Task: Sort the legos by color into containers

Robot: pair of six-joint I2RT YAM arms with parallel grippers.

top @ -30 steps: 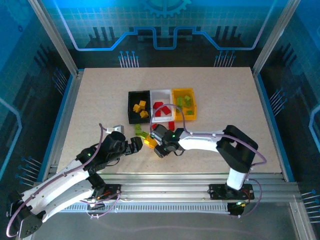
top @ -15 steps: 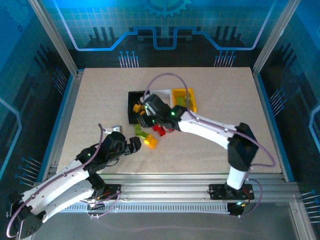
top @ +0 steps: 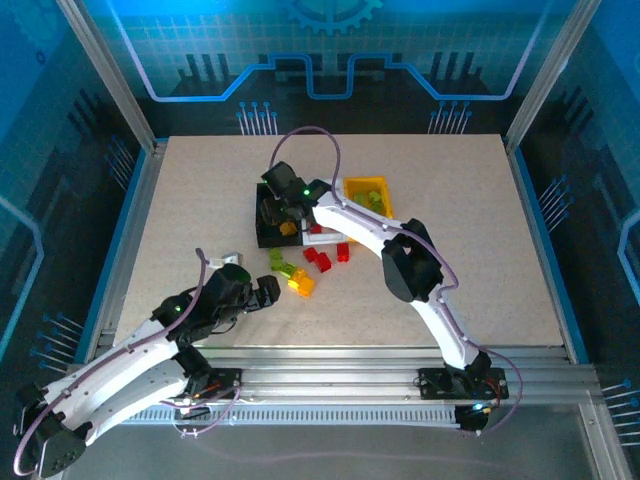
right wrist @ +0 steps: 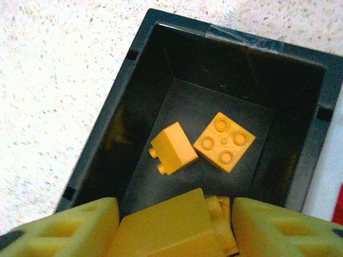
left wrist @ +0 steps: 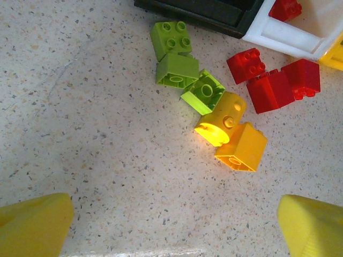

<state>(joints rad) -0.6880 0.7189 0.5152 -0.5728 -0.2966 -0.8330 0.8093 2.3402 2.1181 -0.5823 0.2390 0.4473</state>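
Note:
My right gripper hangs over the black bin, its arm stretched across the containers. In the right wrist view a yellow lego sits between the fingers of this gripper. It lies against the left finger, with a gap to the right one. Three yellow legos lie on the bin's floor. My left gripper stands wide open and empty, just short of the loose pile: three green legos, two yellow and several red.
The white bin and the yellow bin adjoin the black one on its right, partly covered by the right arm. A red lego lies in the white bin. Bare tabletop surrounds the pile and the bins.
My right arm swung from the loose pile up over the black bin, carrying a yellow lego, and its jaws have widened. The left arm has not moved.

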